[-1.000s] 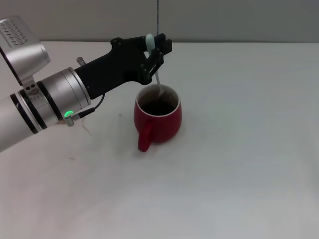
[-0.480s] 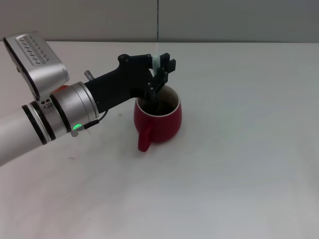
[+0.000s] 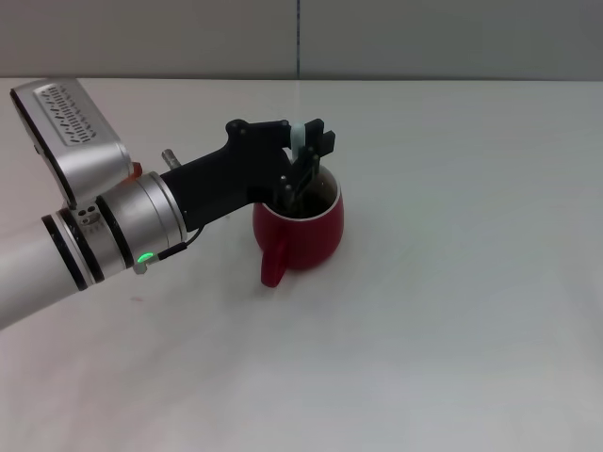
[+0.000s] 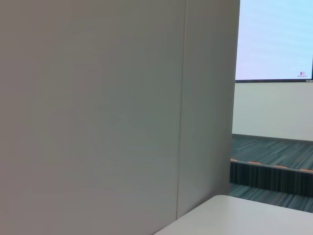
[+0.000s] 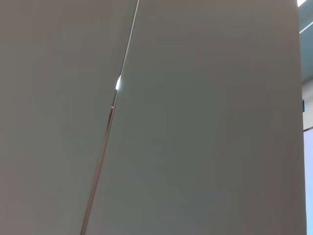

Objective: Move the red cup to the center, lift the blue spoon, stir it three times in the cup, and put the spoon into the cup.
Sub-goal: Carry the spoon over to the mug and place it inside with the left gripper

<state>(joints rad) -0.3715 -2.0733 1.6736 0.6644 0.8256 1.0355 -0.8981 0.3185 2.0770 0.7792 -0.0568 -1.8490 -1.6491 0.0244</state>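
Observation:
The red cup stands upright near the middle of the white table, its handle turned toward the front. My left gripper reaches in from the left and hangs right over the cup's mouth, shut on the blue spoon. Only the pale blue handle tip shows between the black fingers; the spoon's lower part goes down into the cup and is hidden. The right gripper is out of the head view. Both wrist views show mostly wall panels.
A grey wall panel runs along the table's far edge. In the left wrist view, a table corner and a panel wall appear.
My left gripper has come down and slightly forward with the spoon, from above the cup's rim to right at its mouth. The spoon's neck and bowl have sunk out of sight inside the cup.

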